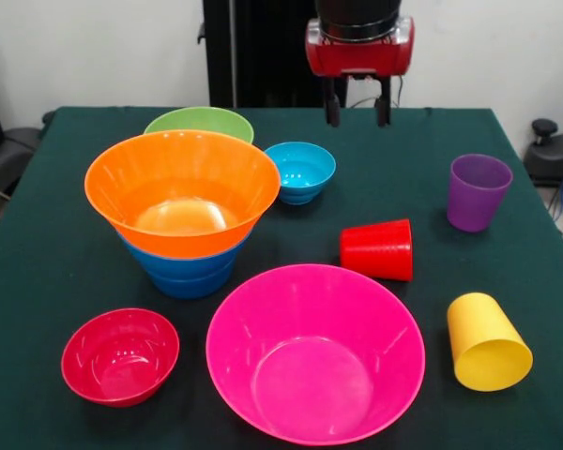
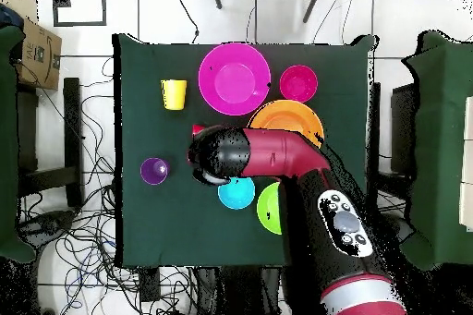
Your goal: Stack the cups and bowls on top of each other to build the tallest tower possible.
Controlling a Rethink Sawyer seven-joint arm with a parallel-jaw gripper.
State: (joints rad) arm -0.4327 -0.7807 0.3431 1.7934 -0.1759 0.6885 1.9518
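Two bowls make up your tower (image 1: 186, 239) so far: the orange bowl (image 1: 182, 192) nested on a blue one, sitting left of centre in the front view. Your gripper (image 1: 357, 111) hangs high above the middle of the table, fingers fully apart, holding nothing. The pink bowl (image 1: 314, 352) sits loose at the near edge with the small red bowl (image 1: 120, 355) beside it; the green bowl (image 1: 199, 123) and light-blue bowl (image 1: 300, 171) wait behind the stack. Watch the cups: the red cup (image 1: 377, 249) and yellow cup (image 1: 486, 342) lie on their sides and could roll if you nudge them, while the purple cup (image 1: 478, 191) stands upright. That glossy, flared pink rim looks likely to slip from a narrow pinch, and setting it down off-centre could tip the stack.
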